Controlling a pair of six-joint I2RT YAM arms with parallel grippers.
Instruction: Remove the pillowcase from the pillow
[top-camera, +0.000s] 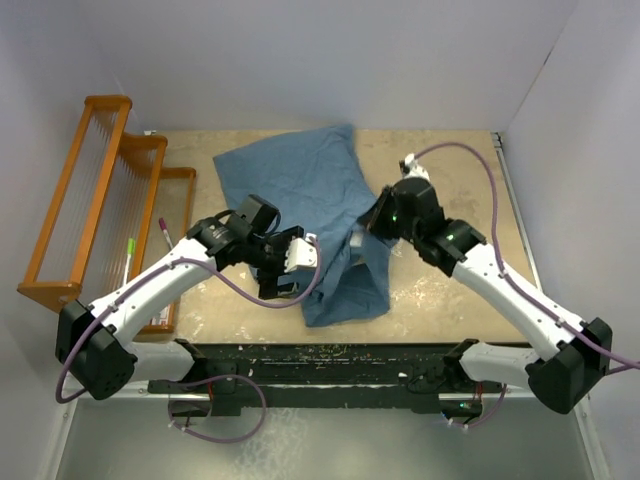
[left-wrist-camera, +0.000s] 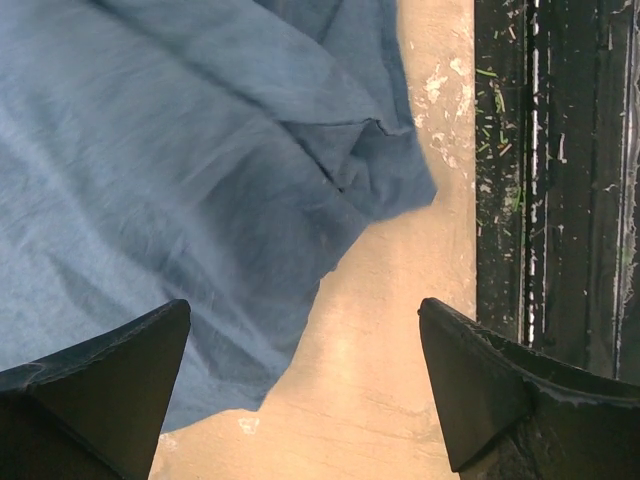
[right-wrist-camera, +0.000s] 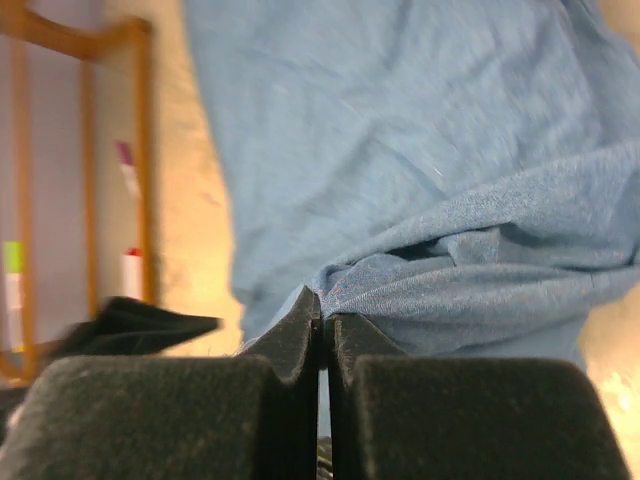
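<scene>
The dusty-blue pillowcase (top-camera: 300, 185) lies rumpled across the middle of the table (top-camera: 450, 295), one corner hanging toward the near edge. The right end effector (right-wrist-camera: 322, 312) is pinched closed on a fold of it. The left end effector (left-wrist-camera: 303, 312) is spread wide and holds nothing, just above the cloth's near left edge.

The dusty-blue pillowcase (top-camera: 300, 185) lies rumpled across the tan table (top-camera: 450, 290), running from the far side down to near the front edge. The left gripper (top-camera: 293, 270) sits at the cloth's left border, low down. The right gripper (top-camera: 366, 230) meets a bunched fold on its right side. An orange wooden rack (top-camera: 95, 190) stands far left, with three markers (top-camera: 130, 250) in it.
</scene>
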